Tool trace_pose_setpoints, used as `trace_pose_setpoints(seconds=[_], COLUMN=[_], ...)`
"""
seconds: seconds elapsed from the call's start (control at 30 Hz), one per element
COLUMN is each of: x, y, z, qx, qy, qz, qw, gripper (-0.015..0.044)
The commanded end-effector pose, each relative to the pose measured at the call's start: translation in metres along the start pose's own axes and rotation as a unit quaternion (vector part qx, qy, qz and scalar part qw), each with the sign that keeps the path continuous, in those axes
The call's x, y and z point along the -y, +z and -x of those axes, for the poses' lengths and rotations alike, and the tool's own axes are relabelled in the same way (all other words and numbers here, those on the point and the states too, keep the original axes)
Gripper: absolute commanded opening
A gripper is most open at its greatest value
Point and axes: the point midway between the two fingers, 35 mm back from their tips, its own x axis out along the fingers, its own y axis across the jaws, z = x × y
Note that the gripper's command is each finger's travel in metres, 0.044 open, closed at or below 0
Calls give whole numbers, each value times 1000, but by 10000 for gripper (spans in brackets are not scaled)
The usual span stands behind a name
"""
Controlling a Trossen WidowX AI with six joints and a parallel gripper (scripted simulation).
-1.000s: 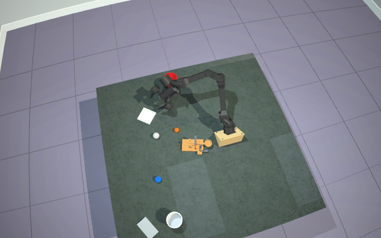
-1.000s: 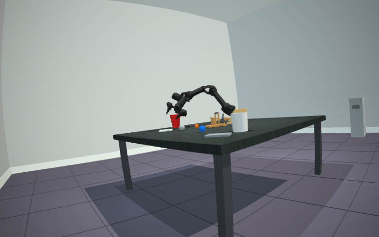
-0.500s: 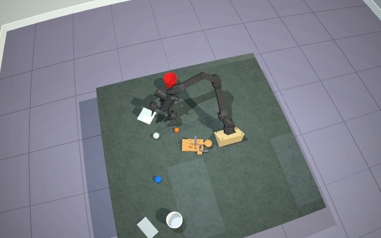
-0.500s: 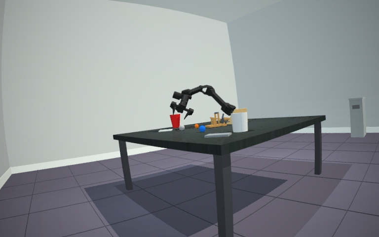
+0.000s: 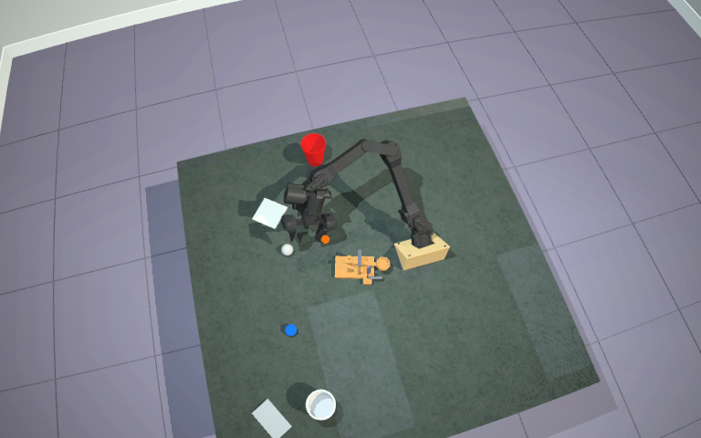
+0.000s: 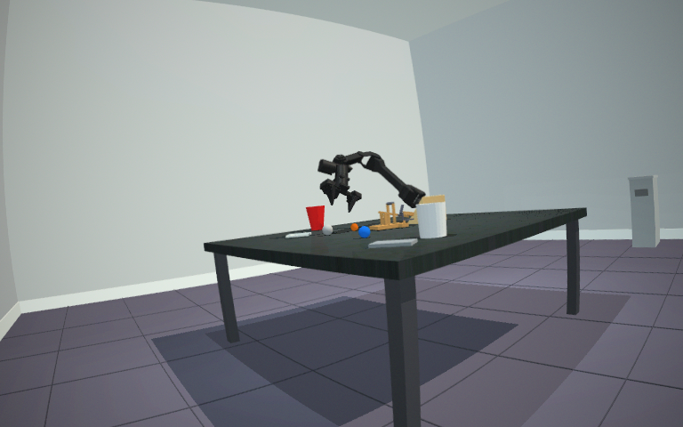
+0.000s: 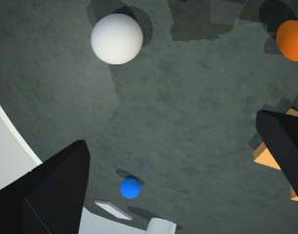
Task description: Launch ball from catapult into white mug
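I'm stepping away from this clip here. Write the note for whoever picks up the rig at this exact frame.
Gripper: open, empty, hovering above the table between the white ball and the orange ball.
Blue ball lies apart, nearer the white mug, which stands upright near the table edge.
Catapult sits beside the arm's base, with no ball visible in it.
Red cup stands at the far side.
Done: nothing loaded.
Left: pick a ball, load, aim at the mug, fire.
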Motion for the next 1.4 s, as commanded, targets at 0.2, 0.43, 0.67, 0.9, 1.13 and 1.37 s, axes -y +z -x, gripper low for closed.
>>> trace_pose_setpoints(seconds=[0.2,0.43,0.67,0.9,1.13,1.37], x=[21,39,56,72,87,92], y=[-45,-74,-97,-116,-132,-136], z=[0,3,9,17,28,30], qx=[-10,-13,-11,-5,5,9], qy=[-69,-119,-166,-209,-249,-263], qz=[132,233,333,431,523,554], qw=[989,965,928,878,815,790], gripper=[440,440,440,440,440,440])
